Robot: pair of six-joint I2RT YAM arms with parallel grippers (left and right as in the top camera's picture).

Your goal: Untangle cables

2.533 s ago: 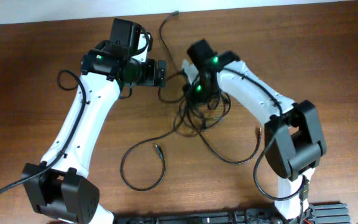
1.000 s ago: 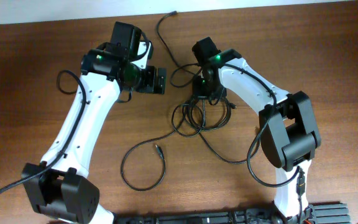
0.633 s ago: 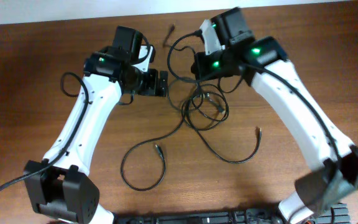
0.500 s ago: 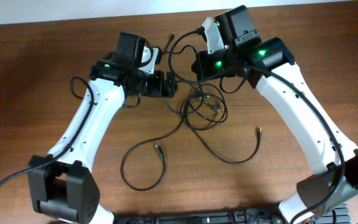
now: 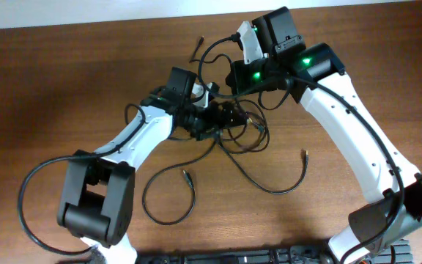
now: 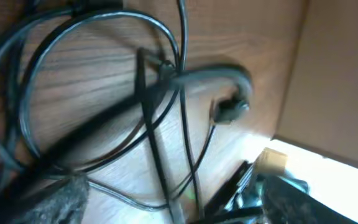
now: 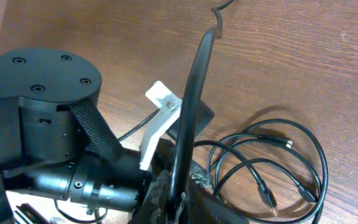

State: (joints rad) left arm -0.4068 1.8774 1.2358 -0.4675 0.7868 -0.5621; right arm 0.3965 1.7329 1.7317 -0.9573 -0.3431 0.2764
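Centre: the cables [image 5: 246,138] lie in bunched loops. The right gripper [image 7: 168,198] pinches one raised strand. The left gripper [image 5: 228,116] hovers spread wide above the loops.

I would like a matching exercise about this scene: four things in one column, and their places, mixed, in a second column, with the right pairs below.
A. left gripper
B. right gripper
C. cable tangle
D. looped cable's plug

1. on bare wood, nearer the bases than the tangle
2. mid-table, between the arms
3. just beyond the tangle, toward the far edge
4. above the cords at the tangle's left side

Pairs: A-4, B-3, C-2, D-1
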